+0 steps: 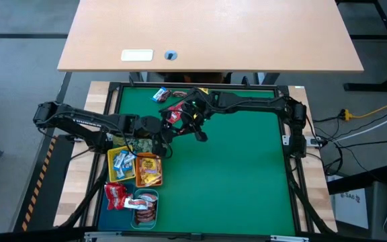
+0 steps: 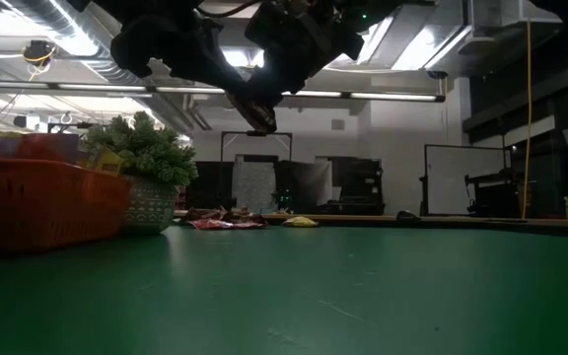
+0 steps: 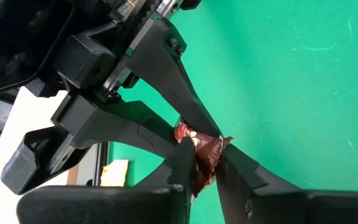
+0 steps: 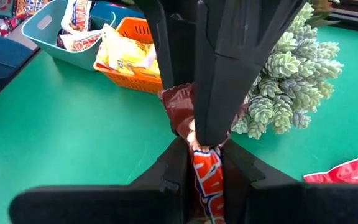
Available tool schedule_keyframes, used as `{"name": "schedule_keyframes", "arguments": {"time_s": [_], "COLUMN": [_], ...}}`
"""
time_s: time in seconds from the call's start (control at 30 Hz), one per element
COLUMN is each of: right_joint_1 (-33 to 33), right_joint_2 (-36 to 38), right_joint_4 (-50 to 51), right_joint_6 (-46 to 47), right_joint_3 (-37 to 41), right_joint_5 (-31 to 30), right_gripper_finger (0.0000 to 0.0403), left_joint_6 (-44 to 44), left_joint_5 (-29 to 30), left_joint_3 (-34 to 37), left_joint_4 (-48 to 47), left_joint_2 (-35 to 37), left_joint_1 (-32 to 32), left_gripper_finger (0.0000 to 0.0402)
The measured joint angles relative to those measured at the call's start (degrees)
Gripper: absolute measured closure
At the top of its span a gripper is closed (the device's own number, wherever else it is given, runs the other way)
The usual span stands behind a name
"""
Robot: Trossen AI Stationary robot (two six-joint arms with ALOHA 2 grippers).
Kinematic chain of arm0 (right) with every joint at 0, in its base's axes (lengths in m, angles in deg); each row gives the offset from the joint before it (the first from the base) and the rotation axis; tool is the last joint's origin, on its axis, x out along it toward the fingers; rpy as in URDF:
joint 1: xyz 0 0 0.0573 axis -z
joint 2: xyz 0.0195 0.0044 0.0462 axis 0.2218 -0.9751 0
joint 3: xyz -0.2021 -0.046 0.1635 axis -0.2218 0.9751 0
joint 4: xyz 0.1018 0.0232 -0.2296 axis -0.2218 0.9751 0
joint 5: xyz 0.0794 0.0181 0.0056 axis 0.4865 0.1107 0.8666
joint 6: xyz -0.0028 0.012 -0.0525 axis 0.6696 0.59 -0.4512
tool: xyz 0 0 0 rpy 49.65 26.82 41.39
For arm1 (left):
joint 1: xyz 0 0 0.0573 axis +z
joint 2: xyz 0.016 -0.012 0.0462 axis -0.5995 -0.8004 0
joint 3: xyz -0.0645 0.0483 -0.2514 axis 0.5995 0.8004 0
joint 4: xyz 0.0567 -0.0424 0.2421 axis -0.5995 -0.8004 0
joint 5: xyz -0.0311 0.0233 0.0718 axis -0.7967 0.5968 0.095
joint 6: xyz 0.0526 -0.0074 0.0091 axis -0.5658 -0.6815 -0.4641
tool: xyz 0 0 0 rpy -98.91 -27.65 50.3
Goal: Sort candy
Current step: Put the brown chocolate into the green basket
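Crowding one brown candy bar [image 3: 205, 155], both grippers, plant ball [image 4: 284, 81] just beside.

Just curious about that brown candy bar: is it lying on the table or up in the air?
In the air. Both the left gripper and the right gripper pinch the brown candy bar above the green table.

Four small trays [image 1: 140, 181], one spiky plant ball [image 2: 144, 150], two arms, both jaws on one candy [image 3: 199, 149].
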Motion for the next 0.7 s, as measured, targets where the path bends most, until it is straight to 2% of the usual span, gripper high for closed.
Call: {"name": "schedule_keyframes", "arguments": {"time_s": [0.17,0.33,0.53,0.7], "right_joint_1": [-0.03,-0.93,-1.92,-2.29], "right_joint_2": [0.00,0.01,0.09,0.10], "right_joint_4": [-0.04,-0.09,-0.12,-0.11], "right_joint_6": [0.01,1.28,1.32,1.37], "right_joint_3": [0.00,0.00,0.00,-0.04], "right_joint_5": [-0.78,-6.49,-9.01,-14.61], "right_gripper_finger": [0.0342,0.0335,0.0259,0.0191], "left_joint_6": [0.00,0.02,0.07,0.17], "left_joint_5": [0.14,0.38,0.20,0.13], "left_joint_3": [0.00,0.02,0.11,0.11], "left_joint_4": [-0.21,-0.63,-0.85,-0.41], "left_joint_2": [0.00,0.00,-0.04,-0.04], "left_joint_1": [0.00,0.00,0.00,-0.09], "left_gripper_finger": [0.0374,0.0384,0.0387,0.0387]}}
